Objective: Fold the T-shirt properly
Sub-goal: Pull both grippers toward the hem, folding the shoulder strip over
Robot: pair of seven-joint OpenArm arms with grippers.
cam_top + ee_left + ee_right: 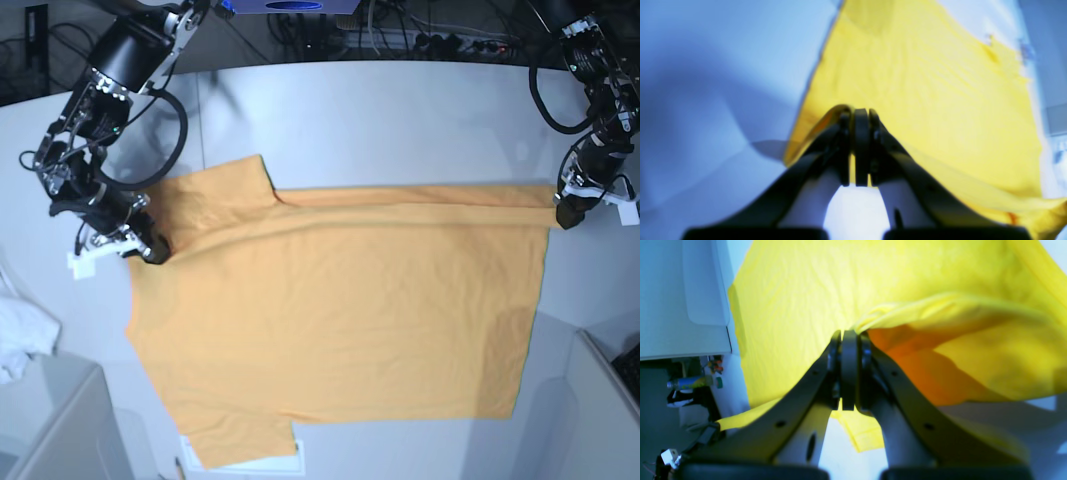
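The light-orange T-shirt [340, 320] lies spread on the white table, its far long edge folded over toward the middle. My left gripper [566, 214] is at the shirt's far right corner and is shut on the T-shirt's edge; in the left wrist view [860, 113] the fabric [923, 100] stretches away from the shut jaws. My right gripper [152, 250] is at the shirt's left shoulder and is shut on a bunched fold; in the right wrist view [849, 335] the cloth [957, 340] drapes from the jaws. No lettering shows.
A small white cloth [20, 338] lies at the table's left edge. A grey bin corner [60, 430] sits at the lower left, another [610, 385] at the lower right. Cables and equipment [420, 35] line the far edge. Bare table [380, 130] lies beyond the shirt.
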